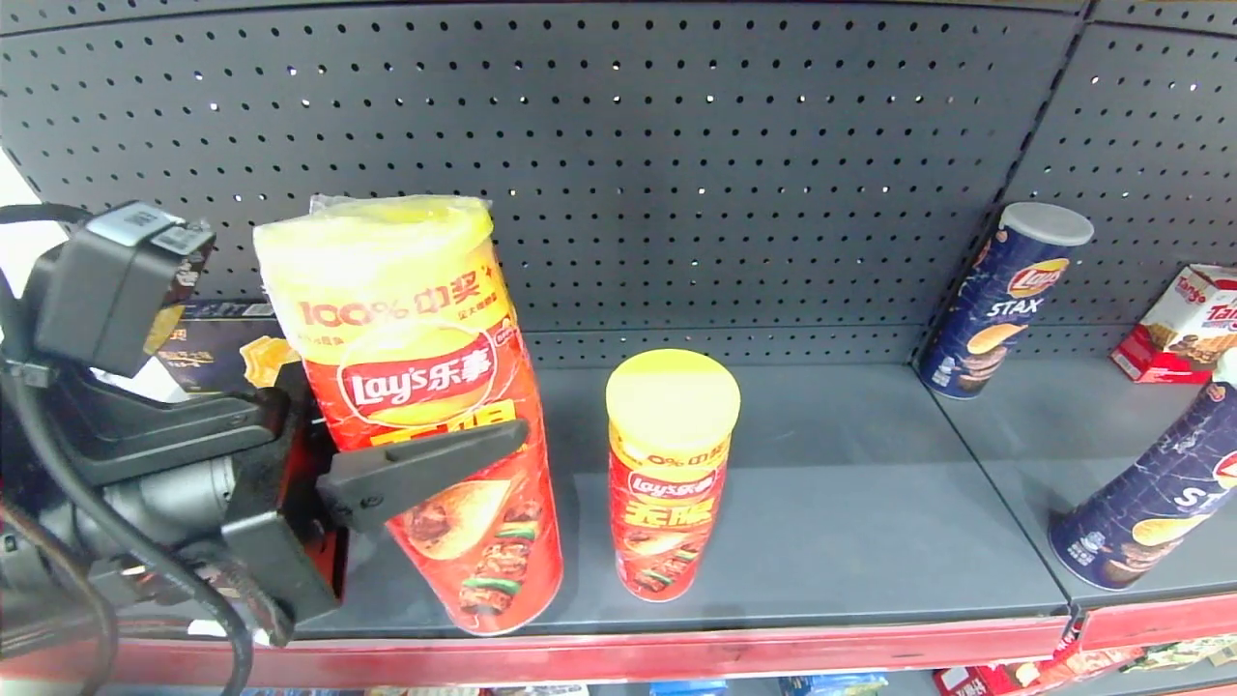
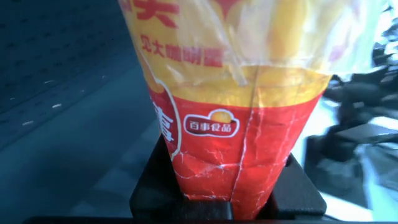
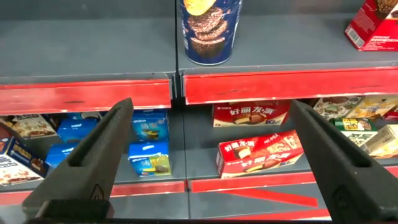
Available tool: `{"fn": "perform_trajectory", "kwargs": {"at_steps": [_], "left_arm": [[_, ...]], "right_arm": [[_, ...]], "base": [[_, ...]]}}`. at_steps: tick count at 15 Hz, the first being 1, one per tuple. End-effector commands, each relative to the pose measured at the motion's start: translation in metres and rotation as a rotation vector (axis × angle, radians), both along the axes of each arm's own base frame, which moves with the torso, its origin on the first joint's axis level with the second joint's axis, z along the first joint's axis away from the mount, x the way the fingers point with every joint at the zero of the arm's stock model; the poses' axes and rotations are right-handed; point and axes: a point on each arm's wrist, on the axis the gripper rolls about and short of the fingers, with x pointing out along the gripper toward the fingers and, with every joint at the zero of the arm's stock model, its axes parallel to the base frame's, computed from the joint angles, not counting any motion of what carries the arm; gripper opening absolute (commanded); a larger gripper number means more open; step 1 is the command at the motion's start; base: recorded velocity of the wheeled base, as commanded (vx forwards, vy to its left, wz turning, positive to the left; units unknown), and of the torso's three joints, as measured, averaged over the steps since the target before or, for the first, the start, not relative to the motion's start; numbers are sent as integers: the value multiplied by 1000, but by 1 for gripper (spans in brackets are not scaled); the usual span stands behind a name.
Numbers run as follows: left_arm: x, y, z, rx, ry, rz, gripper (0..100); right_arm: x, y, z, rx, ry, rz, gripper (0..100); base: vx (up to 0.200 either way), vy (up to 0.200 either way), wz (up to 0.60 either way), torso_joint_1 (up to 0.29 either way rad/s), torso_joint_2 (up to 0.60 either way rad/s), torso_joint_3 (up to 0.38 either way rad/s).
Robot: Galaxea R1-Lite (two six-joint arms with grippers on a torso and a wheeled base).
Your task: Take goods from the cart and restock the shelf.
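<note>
Perforated metal backboard [image 1: 676, 145]; left gripper [image 2: 227, 202] clamps plastic-wrapped cylindrical chip can [image 1: 425, 387].

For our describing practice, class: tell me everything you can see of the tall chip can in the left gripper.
The tall chip can is a tube, red below with a yellow upper band and top, printed with a chip and grilled skewers. Crinkled clear film wraps it. It stands nearly upright at the front edge of the shelf; whether its base rests there is unclear. The left gripper is shut around its middle. A smaller matching can stands apart beside it.
</note>
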Motion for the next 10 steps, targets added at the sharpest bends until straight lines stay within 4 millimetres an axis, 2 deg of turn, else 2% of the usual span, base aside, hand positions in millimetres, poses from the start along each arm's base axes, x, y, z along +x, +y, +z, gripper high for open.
{"fn": "perform_trajectory", "kwargs": {"at_steps": [1, 2, 3, 4, 8, 10], "left_arm": [[19, 3, -8, 31, 18, 40, 0], [40, -1, -3, 49, -29, 34, 0], [46, -2, 5, 39, -55, 33, 0], [51, -1, 10, 34, -69, 43, 0], [60, -3, 3, 57, -78, 43, 0], [66, -1, 13, 48, -114, 64, 0]], "right_arm": [[0, 0, 0, -1, 3, -1, 100], [0, 0, 0, -1, 3, 1, 100], [0, 0, 0, -1, 3, 1, 100], [0, 0, 0, -1, 3, 1, 100], [0, 0, 0, -1, 3, 1, 100], [0, 0, 0, -1, 3, 1, 100]], "base": [[0, 0, 0, 0, 0, 0], [0, 0, 0, 0, 0, 0], [0, 0, 0, 0, 0, 0], [0, 0, 0, 0, 0, 0], [0, 0, 0, 0, 0, 0], [0, 0, 0, 0, 0, 0]]}}
